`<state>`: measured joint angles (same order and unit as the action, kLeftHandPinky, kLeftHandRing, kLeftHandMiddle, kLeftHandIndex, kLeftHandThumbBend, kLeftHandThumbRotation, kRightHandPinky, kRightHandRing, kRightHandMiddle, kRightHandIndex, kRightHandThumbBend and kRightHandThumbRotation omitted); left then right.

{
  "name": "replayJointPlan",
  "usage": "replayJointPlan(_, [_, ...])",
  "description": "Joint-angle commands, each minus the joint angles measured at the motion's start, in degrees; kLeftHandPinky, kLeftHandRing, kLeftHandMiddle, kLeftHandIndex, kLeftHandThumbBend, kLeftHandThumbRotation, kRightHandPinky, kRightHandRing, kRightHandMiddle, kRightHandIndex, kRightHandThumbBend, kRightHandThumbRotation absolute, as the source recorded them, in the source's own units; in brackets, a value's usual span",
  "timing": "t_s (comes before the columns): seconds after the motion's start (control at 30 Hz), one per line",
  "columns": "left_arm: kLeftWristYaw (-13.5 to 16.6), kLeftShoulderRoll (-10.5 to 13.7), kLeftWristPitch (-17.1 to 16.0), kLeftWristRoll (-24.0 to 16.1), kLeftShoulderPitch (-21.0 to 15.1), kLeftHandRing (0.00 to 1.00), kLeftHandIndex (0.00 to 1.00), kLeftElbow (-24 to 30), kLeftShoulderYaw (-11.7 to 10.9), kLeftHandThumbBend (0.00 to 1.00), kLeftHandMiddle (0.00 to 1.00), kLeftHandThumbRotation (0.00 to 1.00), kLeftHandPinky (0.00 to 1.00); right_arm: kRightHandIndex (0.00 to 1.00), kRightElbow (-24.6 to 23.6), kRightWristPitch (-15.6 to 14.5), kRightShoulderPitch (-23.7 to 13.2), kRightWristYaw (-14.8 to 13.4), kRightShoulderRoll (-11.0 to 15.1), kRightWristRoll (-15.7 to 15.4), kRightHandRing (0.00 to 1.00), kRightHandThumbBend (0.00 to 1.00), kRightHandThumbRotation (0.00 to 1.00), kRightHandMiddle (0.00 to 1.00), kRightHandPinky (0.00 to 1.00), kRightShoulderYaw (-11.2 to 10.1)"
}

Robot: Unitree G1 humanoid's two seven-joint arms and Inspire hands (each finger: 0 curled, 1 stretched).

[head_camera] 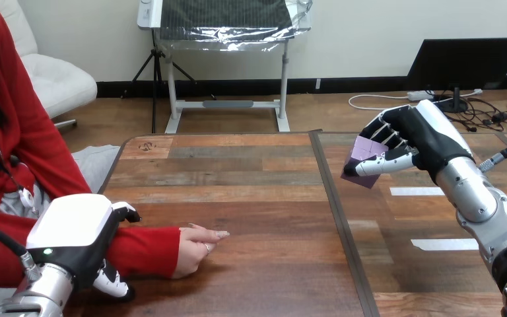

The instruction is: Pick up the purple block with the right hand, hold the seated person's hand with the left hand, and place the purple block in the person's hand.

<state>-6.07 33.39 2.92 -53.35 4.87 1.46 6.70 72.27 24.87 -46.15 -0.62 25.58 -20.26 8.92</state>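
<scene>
My right hand (414, 142) is raised over the right half of the table, its fingers and thumb curled round the purple block (367, 162), which hangs clear of the wood. At the lower left, my left hand (72, 231) sits on the person's red-sleeved forearm (142, 249). Its fingers reach over the far side of the sleeve and its thumb is at the near side. The person's hand (198, 247) rests on the table just right of my left hand, with its fingers loosely curled and nothing in it.
Two white tape strips (416, 191) (445, 244) lie on the right part of the wooden table (251, 191). A dark seam (343, 224) runs front to back between the two table halves. The person sits at the left edge.
</scene>
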Motion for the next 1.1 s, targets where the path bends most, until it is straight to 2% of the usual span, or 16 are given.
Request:
replayJointPlan(0.0, [1.09, 1.76, 0.44, 0.26, -1.60, 0.78, 0.76, 2.06, -1.44, 0.97, 0.80, 0.03, 0.73, 0.49, -2.83, 1.28, -2.95, -0.76, 1.26, 0.38, 0.44, 0.77, 0.00, 0.48, 0.41, -0.59])
replayJointPlan(0.53, [0.10, 2.08, 1.48, 0.38, -2.51, 0.80, 0.78, 0.87, -0.97, 0.97, 0.82, 0.03, 0.78, 0.49, -2.94, 0.56, -3.22, -0.09, 0.92, 0.66, 0.44, 0.76, 0.00, 0.48, 0.40, -0.71])
replayJointPlan(1.07, [-1.12, 2.48, 1.35, 1.33, -3.28, 0.77, 0.76, 0.36, -0.22, 0.96, 0.78, 0.04, 0.76, 0.49, -2.94, 0.53, -3.34, -0.11, 0.81, 0.80, 0.43, 0.76, 0.00, 0.48, 0.39, -0.84])
